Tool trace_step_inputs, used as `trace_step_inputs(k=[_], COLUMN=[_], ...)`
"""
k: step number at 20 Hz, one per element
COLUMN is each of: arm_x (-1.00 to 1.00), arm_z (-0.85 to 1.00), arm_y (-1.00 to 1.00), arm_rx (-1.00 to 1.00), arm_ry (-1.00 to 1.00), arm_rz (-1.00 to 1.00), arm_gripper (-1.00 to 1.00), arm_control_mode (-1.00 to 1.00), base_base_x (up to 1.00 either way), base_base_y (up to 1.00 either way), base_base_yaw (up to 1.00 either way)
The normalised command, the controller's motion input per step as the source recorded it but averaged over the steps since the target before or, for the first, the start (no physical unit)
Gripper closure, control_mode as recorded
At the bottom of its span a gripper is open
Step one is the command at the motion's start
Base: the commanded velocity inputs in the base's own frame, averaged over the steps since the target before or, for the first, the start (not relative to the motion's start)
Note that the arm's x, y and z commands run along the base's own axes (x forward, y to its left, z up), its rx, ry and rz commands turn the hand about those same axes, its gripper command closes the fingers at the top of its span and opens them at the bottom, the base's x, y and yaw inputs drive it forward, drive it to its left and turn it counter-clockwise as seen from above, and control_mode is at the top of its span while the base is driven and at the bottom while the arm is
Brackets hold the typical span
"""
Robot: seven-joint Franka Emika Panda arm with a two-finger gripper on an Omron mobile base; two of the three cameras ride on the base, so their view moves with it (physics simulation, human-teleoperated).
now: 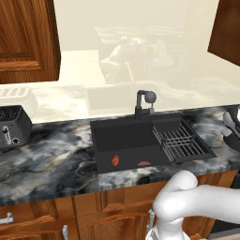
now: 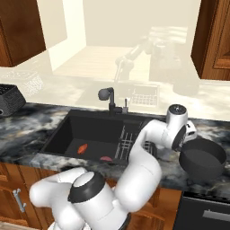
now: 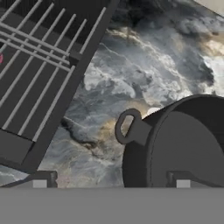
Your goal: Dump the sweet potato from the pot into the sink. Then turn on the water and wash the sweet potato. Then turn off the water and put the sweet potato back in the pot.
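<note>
Pot (image 3: 183,148): upright and empty on the marbled counter (image 3: 131,65), right of the sink (image 2: 90,130).
Gripper (image 3: 111,183): jaws spread wide, holding nothing, just above the pot's near rim.
Sweet potato (image 1: 115,161): lying on the basin floor, near a flat red sliver (image 1: 144,163).
Faucet (image 1: 143,104): no water seen.
Progress: step 1, dumping, looks done; washing, shutting off water and returning remain.

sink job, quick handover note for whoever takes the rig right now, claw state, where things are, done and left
Claw: open, holding nothing, over the pot's rim.
Pot: upright on the counter right of the sink, looks empty.
Sweet potato: on the sink floor, front left, near a flat red sliver.
Faucet: no water seen running.
Done: potato dumped, pot set down.
Left: by the look of it, wash the potato, water off, return it to the pot.
</note>
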Motion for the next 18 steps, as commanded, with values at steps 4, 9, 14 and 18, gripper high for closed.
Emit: trace_step_inputs(k=[4, 9, 14, 18], arm_x=[-0.33, -0.3, -0.06, 0.0], arm_z=[0.62, 0.63, 0.41, 0.3], arm_y=[0.46, 0.43, 0.5, 0.52], arm_rx=[-0.03, 0.0, 0.04, 0.13], arm_ry=[-0.2, -0.12, -0.02, 0.0], arm_rz=[-0.02, -0.01, 0.0, 0.0], arm_gripper=[-1.0, -1.0, -1.0, -1.0], arm_control_mode=[-1.0, -1.0, -1.0, -1.0], base_base_x=[0.0, 0.0, 0.0, 0.0], base_base_y=[0.0, 0.0, 0.0, 0.0], base_base_yaw=[0.0, 0.0, 0.0, 0.0])
